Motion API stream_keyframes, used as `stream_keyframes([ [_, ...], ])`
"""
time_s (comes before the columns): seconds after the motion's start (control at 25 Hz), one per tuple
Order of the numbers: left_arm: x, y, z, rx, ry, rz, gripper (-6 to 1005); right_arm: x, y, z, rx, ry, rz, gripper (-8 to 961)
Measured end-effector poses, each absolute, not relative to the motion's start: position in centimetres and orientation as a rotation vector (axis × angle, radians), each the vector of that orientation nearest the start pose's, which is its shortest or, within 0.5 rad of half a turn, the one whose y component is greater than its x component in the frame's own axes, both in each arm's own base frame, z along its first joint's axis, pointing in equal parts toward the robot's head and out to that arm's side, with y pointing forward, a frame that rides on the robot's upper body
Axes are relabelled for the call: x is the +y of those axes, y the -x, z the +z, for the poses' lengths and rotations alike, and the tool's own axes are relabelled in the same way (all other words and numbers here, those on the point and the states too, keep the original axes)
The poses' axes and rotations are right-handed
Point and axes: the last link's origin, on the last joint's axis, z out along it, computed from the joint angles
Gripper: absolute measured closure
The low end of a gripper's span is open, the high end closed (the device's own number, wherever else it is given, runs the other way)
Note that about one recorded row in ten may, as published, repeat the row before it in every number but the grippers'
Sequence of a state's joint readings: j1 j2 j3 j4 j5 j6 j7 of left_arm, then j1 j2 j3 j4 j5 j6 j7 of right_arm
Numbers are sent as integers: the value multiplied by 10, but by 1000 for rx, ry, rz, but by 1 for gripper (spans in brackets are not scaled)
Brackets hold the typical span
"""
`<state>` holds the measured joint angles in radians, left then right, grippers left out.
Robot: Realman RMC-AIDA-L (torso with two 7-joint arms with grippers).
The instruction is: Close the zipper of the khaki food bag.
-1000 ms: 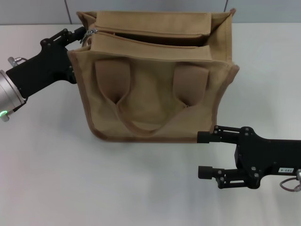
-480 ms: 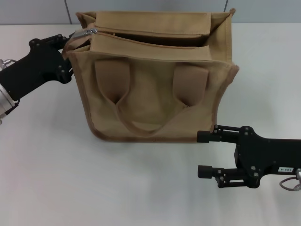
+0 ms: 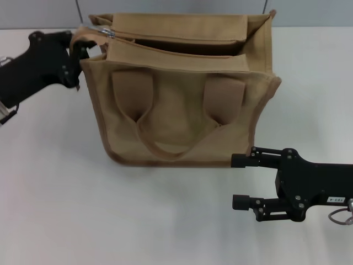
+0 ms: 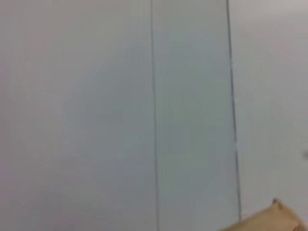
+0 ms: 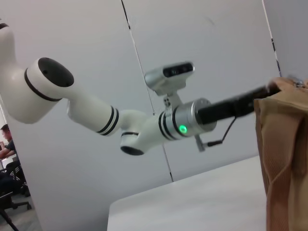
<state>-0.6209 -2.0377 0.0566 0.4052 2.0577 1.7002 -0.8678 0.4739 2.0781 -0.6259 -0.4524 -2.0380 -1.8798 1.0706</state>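
The khaki food bag (image 3: 182,116) stands mid-table with its handles facing me. It also shows in the right wrist view (image 5: 284,159), and a corner of it shows in the left wrist view (image 4: 274,219). The zipper (image 3: 176,47) gapes open along the top, with its silver slider (image 3: 106,33) at the bag's left end. My left gripper (image 3: 84,45) is at that top left corner. It looks shut on the fabric and draws the corner outward. My right gripper (image 3: 239,181) is open and empty, low at the front right, just off the bag's bottom corner.
The white table (image 3: 71,193) spreads around the bag. A grey panelled wall (image 4: 96,96) stands behind it. The white left arm (image 5: 144,130) reaches across to the bag in the right wrist view.
My left gripper has moved up, lifting the bag's top left corner with it. The right arm has not moved.
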Motion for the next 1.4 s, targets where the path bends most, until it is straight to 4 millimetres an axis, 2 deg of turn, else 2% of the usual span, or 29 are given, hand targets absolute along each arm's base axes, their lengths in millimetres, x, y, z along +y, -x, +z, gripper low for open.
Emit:
stream_keyframes([
  [0.28, 343, 242, 40, -111, 2368, -1090, 1000, 259, -256, -17, 396, 2869, 1149, 168],
  [0.32, 343, 240, 38, -89, 2369, -1092, 1000, 261, -251, -13, 373, 2846, 1207, 168],
  [0.56, 341, 241, 42, -82, 2325, -1118, 1001, 270, -237, -6, 381, 2779, 1337, 168],
  [0.88, 334, 249, 46, -90, 2287, -1118, 1001, 298, -210, 7, 510, 2757, 1449, 167],
  [0.92, 334, 250, 46, -85, 2284, -1117, 1001, 311, -198, 10, 535, 2789, 1432, 167],
  [0.96, 334, 250, 46, -85, 2284, -1117, 1001, 311, -198, 10, 535, 2789, 1432, 167],
  [1.0, 333, 250, 46, -83, 2281, -1122, 1001, 325, -186, 11, 569, 2817, 1395, 167],
  [1.08, 333, 249, 44, -86, 2280, -1134, 1001, 332, -179, 11, 579, 2829, 1371, 167],
  [1.12, 333, 248, 43, -86, 2280, -1139, 1001, 344, -167, 10, 577, 2853, 1324, 167],
  [1.2, 334, 247, 43, -83, 2281, -1140, 1001, 350, -161, 8, 574, 2867, 1293, 167],
  [1.32, 334, 246, 43, -79, 2282, -1144, 1001, 369, -138, -5, 577, 2920, 1148, 167],
  [1.4, 335, 245, 42, -78, 2283, -1147, 1001, 373, -132, -10, 573, 2937, 1104, 167],
])
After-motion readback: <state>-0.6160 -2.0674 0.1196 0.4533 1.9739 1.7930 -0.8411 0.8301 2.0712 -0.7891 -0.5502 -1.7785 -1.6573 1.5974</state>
